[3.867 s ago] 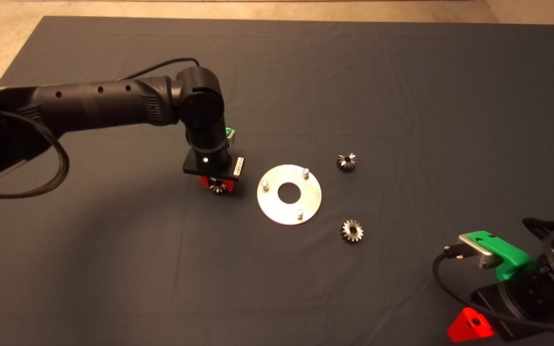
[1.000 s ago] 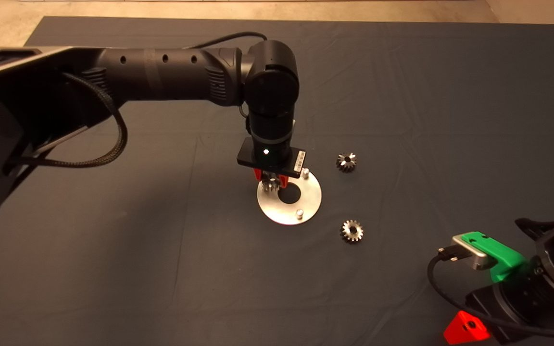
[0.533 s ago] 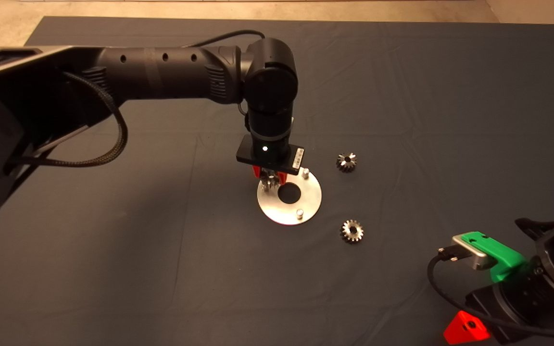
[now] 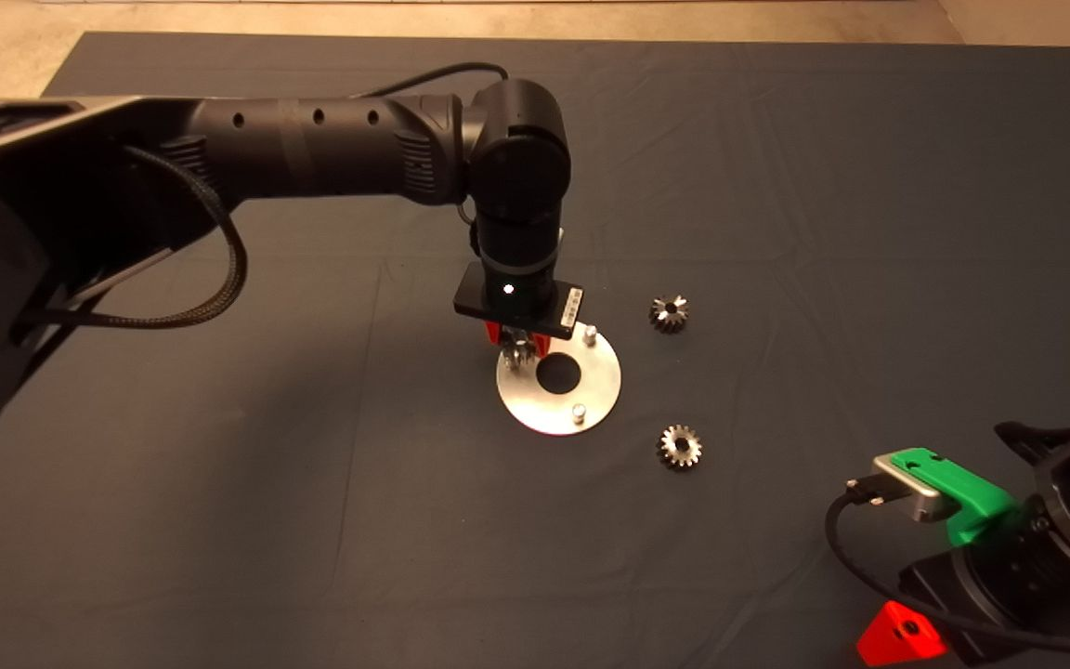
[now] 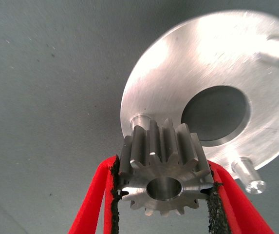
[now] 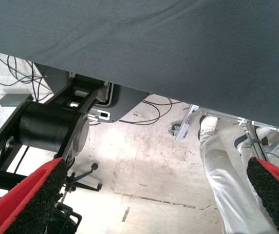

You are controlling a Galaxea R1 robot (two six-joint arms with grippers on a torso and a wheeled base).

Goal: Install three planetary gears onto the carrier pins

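The silver carrier plate [image 4: 591, 386] lies mid-mat with three pins; two pins [image 4: 590, 333] [image 4: 578, 412] stand bare in the head view. My left gripper [image 4: 519, 349] is shut on a planetary gear [image 5: 162, 170] and holds it just above the plate's left pin [image 5: 140, 119], a little off from it. The plate [image 5: 188, 63] fills the upper right of the left wrist view. Two more gears lie on the mat right of the plate, one farther back [image 4: 670, 313] and one nearer [image 4: 680, 446]. My right gripper [image 6: 154, 195] is open and parked at the lower right [image 4: 902, 636].
The dark mat [image 4: 219, 511] covers the table, with its far edge and bare floor beyond. The right wrist view looks past the mat at the floor, a black stand [image 6: 51, 129], cables and a person's leg [image 6: 222, 170].
My left gripper carried the gear from the mat left of the plate to over the plate's left pin. In the last second it shifted slightly left and to the front. The right arm stayed parked.
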